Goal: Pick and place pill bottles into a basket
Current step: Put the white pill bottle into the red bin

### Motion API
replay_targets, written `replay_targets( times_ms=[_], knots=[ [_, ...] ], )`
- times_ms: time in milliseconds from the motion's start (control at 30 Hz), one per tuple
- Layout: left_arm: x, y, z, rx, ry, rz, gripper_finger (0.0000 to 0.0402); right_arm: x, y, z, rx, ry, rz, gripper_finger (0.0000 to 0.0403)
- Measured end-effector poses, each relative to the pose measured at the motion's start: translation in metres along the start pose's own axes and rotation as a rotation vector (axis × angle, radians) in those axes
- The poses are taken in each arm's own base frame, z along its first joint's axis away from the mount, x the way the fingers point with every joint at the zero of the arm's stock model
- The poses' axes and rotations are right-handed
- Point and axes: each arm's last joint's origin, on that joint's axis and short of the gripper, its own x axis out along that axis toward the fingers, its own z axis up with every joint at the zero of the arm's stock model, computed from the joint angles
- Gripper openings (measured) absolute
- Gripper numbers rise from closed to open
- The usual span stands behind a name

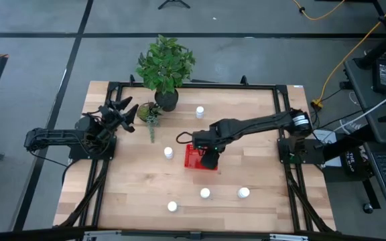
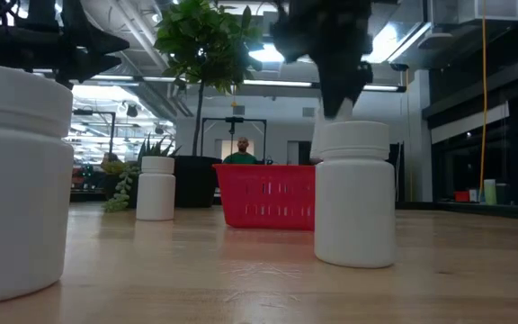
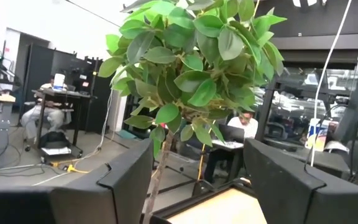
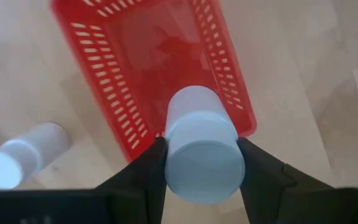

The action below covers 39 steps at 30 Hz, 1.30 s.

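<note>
Looking down from the high view, five pill bottles (image 1: 205, 193) stand loose on the table (image 1: 260, 167) while the right gripper (image 1: 208, 161) hovers over the basket (image 1: 193, 156); right wrist view shows it clamped on a bottle (image 4: 200, 151) above the empty basket, left gripper (image 1: 127, 110) idle, spread, near the plant (image 1: 165, 63).

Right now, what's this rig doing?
The right hand holds a white pill bottle, shut on it, directly above the red basket near the table's middle. The basket looks empty in the right wrist view. Five more bottles stand loose on the table: one beside the basket, one behind it and three along the near edge. The left hand waits open at the left edge, near the potted plant.
</note>
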Motion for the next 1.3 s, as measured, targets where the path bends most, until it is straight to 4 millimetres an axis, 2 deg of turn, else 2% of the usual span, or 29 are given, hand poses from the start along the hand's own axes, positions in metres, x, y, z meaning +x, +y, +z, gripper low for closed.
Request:
replay_targets(
  times_ms=[400,667,933,1233,1300],
  knots=[
    [0.000,0.000,0.000,-0.006,0.000,0.000,0.0245,0.032,0.007,0.011,-0.054,0.021,-0.015,0.0149],
    [0.000,-0.001,0.000,-0.006,0.000,-0.018,0.0245,0.033,0.000,0.015,-0.034,0.019,-0.020,0.0149],
    [0.000,-0.001,0.000,-0.006,-0.001,-0.018,0.0246,0.051,-0.011,0.009,-0.011,0.073,-0.052,0.0149],
    [0.000,0.000,0.000,-0.006,-0.001,-0.018,0.0246,0.054,-0.011,0.008,0.014,0.067,-0.050,0.0150],
    [0.000,0.000,0.000,-0.006,-0.001,-0.018,0.0246,0.054,-0.011,0.009,0.016,0.066,-0.050,0.0172]
  ],
)
